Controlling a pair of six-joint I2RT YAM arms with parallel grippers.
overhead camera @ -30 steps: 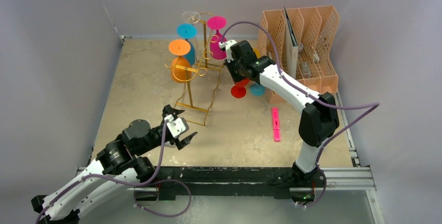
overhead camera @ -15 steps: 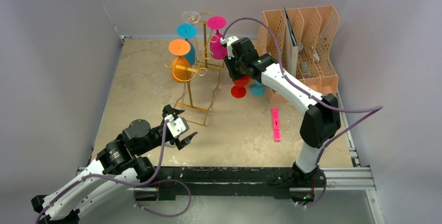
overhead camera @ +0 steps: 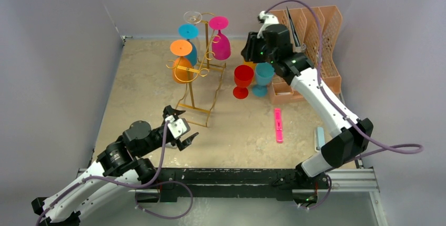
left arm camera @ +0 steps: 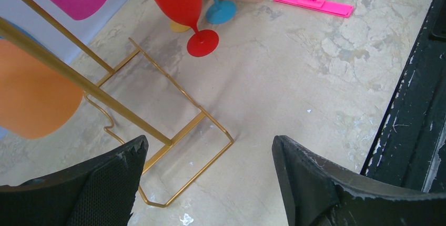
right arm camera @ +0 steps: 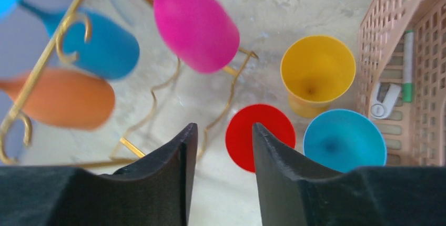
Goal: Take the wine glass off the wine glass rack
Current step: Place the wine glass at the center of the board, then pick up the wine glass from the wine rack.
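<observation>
The gold wine glass rack [overhead camera: 199,79] stands at the table's middle back, with orange [overhead camera: 182,68], blue [overhead camera: 189,44], pink [overhead camera: 221,44] and clear [overhead camera: 192,17] wine glasses hanging upside down on it. A red wine glass [overhead camera: 243,80] stands upright on the table right of the rack, beside a teal glass [overhead camera: 262,78] and a yellow one [right arm camera: 318,68]. My right gripper [overhead camera: 250,52] hovers above them, open and empty [right arm camera: 223,131], well over the red glass [right arm camera: 273,126]. My left gripper [overhead camera: 184,126] rests open near the rack's base [left arm camera: 179,131], holding nothing.
A peach perforated organiser [overhead camera: 310,42] stands at the back right, close behind my right arm. A pink flat bar [overhead camera: 277,125] lies on the table right of centre, and a small pale blue item [overhead camera: 319,137] lies near the right arm's base.
My right gripper has opened, let go of the red glass and risen up and back to the right. The red glass now stands beside the teal and yellow ones. The left arm has not moved.
</observation>
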